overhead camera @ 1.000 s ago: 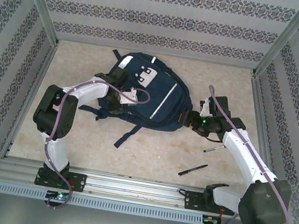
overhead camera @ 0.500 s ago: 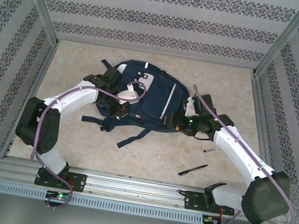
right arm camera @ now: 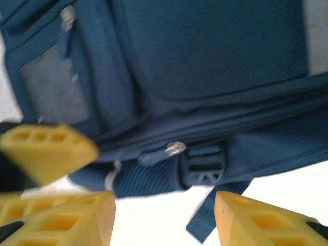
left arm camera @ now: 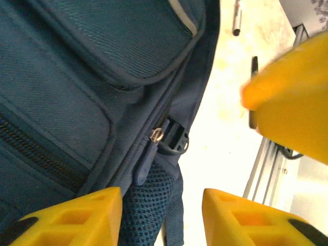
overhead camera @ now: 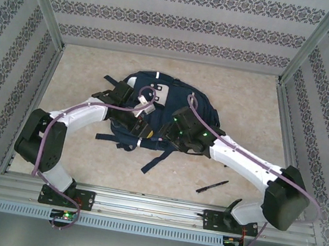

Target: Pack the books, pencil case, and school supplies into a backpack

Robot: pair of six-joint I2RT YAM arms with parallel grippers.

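The navy backpack lies flat in the middle of the table, its white patch facing up. Both grippers hover at its near edge, side by side. My left gripper is open, with a zipper pull, a buckle and mesh fabric just ahead of its fingers. My right gripper is open too, facing the same zipper pull and buckle. A black pen lies on the table to the right. The books and pencil case are out of view.
A loose strap trails from the backpack toward the near rail. Patterned walls enclose the table on three sides. A grey pen-like stick lies on the bare tabletop right of the pack.
The right arm swung left from the backpack's right side to its near edge. The left gripper shut and then opened again. The backpack shifted and turned, and its straps moved.
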